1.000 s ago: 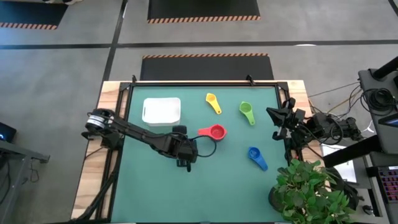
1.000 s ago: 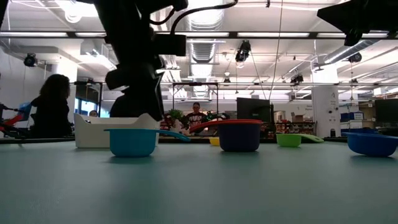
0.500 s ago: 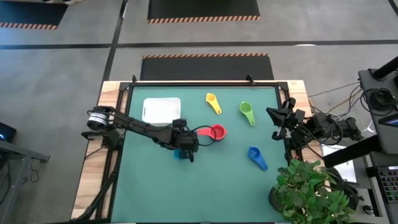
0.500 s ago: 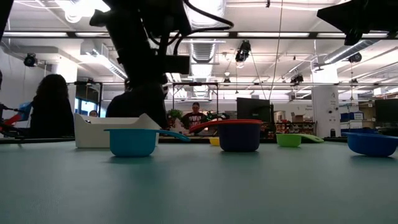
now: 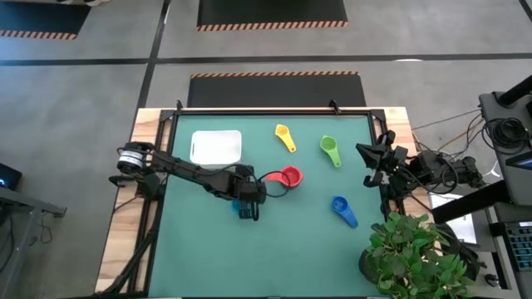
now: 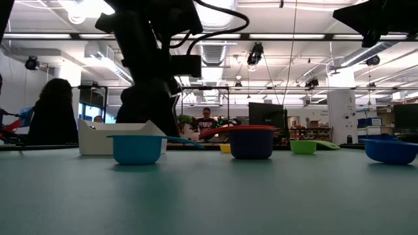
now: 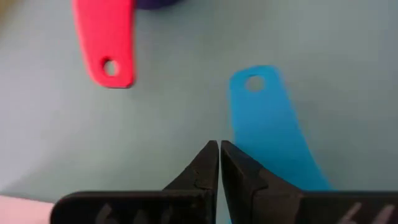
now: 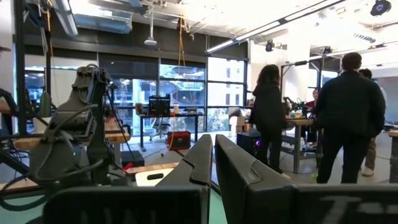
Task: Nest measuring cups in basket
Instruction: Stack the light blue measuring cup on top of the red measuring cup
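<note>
**Now at the light blue cup**

We see the left gripper point(image 5: 247, 208) low at centre frame, fingers closed together and holding nothing, probably lining up on the light blue measuring cup point(image 6: 137, 147). Its handle point(image 7: 272, 127) lies just beside the fingertips. The basket point(image 5: 216, 148) sits upper left; the right gripper point(image 5: 371, 162), shut and empty, waits at right edge.

Bright overhead lighting, perhaps slight blur

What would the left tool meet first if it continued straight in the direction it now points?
Probably the green mat: the shut left tool points down at bare mat just beside the light blue cup's handle. Depth is unclear, so it might graze that handle.
</note>
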`<action>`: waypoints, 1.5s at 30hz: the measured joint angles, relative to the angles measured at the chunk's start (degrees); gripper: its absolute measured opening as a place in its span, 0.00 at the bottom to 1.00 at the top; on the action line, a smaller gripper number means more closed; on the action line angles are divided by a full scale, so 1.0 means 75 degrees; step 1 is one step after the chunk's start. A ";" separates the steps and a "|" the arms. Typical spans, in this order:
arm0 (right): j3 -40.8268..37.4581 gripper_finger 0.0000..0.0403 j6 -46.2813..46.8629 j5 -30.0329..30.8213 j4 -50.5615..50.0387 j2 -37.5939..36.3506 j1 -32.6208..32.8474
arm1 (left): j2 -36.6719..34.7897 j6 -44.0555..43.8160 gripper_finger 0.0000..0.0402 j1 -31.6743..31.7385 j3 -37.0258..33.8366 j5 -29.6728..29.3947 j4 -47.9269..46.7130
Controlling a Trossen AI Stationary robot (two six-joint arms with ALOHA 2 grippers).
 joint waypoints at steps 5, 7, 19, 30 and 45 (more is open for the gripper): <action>0.0000 0.02 -0.0026 -0.0003 0.0000 0.0000 -0.0003 | -0.0003 0.0531 0.00 -0.0178 0.0071 0.0756 -0.0007; 0.0000 0.02 -0.0039 -0.0003 0.0000 0.0000 -0.0002 | -0.0003 0.0772 0.00 -0.0318 0.0082 0.1217 -0.0024; 0.0000 0.02 -0.0045 -0.0003 0.0000 0.0000 -0.0001 | -0.0006 0.0603 0.00 -0.1188 0.0802 0.2018 -0.2108; 0.0003 0.02 -0.0045 -0.0003 0.0006 0.0000 -0.0001 | -0.0015 -0.0644 0.06 -0.1215 0.1030 0.1135 -0.2319; 0.0003 0.02 -0.0048 -0.0003 0.0009 -0.0003 0.0000 | 0.0013 -0.0761 0.38 -0.1222 0.0680 0.0412 -0.1749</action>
